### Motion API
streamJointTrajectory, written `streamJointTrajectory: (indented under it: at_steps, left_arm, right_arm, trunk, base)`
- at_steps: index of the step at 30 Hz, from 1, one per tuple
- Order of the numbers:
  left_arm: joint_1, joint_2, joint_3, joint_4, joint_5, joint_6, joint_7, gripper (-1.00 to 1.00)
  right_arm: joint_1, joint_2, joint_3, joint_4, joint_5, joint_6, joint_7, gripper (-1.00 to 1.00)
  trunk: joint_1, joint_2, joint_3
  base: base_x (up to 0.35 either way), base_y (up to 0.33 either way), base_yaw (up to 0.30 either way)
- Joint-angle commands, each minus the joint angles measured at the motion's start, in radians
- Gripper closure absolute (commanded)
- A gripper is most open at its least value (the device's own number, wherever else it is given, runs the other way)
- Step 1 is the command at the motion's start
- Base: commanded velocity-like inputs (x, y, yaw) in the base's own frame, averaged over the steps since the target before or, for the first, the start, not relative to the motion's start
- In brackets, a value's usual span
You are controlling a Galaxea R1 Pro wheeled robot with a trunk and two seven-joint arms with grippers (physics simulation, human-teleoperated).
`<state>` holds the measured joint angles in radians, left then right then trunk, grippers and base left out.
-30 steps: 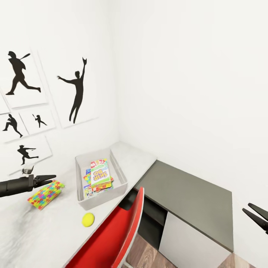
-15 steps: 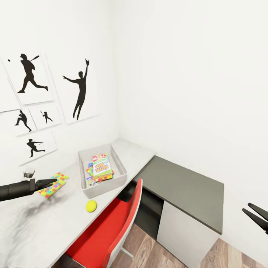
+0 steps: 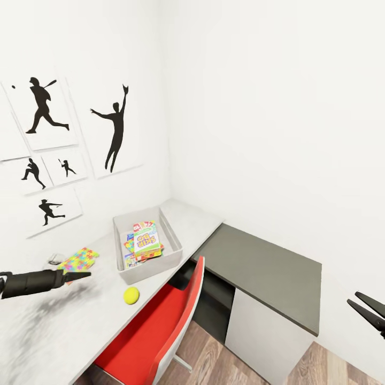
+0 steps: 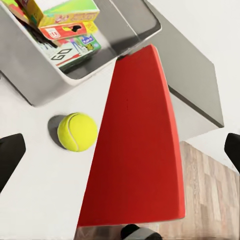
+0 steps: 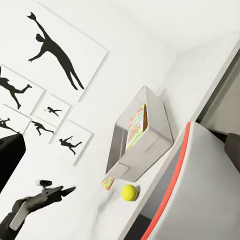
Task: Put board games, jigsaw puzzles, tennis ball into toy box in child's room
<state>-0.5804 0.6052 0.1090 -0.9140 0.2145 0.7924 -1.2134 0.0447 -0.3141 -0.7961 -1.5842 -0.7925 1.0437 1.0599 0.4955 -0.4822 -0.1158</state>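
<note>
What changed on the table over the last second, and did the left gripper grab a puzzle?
The left gripper slid back off the jigsaw puzzle toward the tennis ball side, with nothing in it. The head camera pulled back first. The puzzle, ball, toy box with its games, and right gripper kept their places.

— Where is the black left gripper (image 3: 80, 276)?
— It sits at the end of a dark, nearly level forearm that reaches toward the right, its fingers drawn to a thin point. From the left wrist, though, the fingertips (image 4: 11, 155) sit wide apart.
— And the black right gripper (image 3: 369, 310)?
— Two slim fingers, splayed apart.
</note>
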Motion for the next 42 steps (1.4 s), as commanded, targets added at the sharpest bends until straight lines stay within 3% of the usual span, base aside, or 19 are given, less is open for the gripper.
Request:
streamJointTrajectory:
  at_steps: [1, 4, 6, 18, 27, 34, 37, 42]
  left_arm:
    - [-0.001, -0.016, -0.003, -0.001, -0.031, 0.004, 0.004, -1.00]
    - [-0.001, -0.045, -0.006, -0.007, -0.084, 0.000, 0.027, -1.00]
    - [-0.001, -0.056, -0.007, -0.009, -0.099, -0.001, 0.045, -1.00]
    - [0.000, -0.125, -0.015, -0.062, -0.125, 0.000, 0.132, -1.00]
    - [0.016, -0.142, -0.025, -0.143, -0.133, 0.013, 0.141, -1.00]
    - [0.020, -0.153, -0.074, -0.174, -0.183, 0.030, 0.150, -1.00]
    - [0.020, -0.176, -0.091, -0.186, -0.216, 0.036, 0.170, -1.00]
    - [0.020, -0.201, -0.099, -0.193, -0.242, 0.040, 0.212, -1.00]
  right_arm:
    - [-0.001, 0.000, 0.000, 0.000, 0.001, 0.004, 0.003, -1.00]
    - [0.000, 0.000, 0.000, 0.000, 0.001, 0.004, 0.003, -1.00]
    - [-0.001, 0.000, -0.001, 0.000, 0.001, 0.004, 0.003, -1.00]
    - [0.000, 0.000, 0.000, 0.000, 0.001, 0.004, 0.002, -1.00]
    - [0.000, 0.000, -0.001, 0.000, 0.001, 0.004, 0.003, -1.00]
    - [-0.001, 0.000, -0.001, 0.000, 0.001, 0.004, 0.003, -1.00]
    - [-0.001, 0.000, -0.002, 0.000, 0.001, 0.004, 0.003, -1.00]
    - [-0.001, 0.000, -0.002, 0.000, 0.001, 0.004, 0.003, -1.00]
  trunk:
    - [0.000, -0.002, -0.002]
    - [0.000, -0.002, -0.002]
    - [0.000, -0.002, -0.002]
    - [0.000, -0.002, -0.002]
    - [0.000, -0.002, -0.002]
    - [0.000, -0.002, -0.002]
    - [0.000, -0.002, -0.002]
    - [0.000, -0.002, -0.002]
  base:
    - [0.000, 0.000, 0.000]
    - [0.000, 0.000, 0.000]
    - [0.000, 0.000, 0.000]
    - [0.000, 0.000, 0.000]
    - [0.000, 0.000, 0.000]
    - [0.000, 0.000, 0.000]
    - [0.000, 0.000, 0.000]
    - [0.000, 0.000, 0.000]
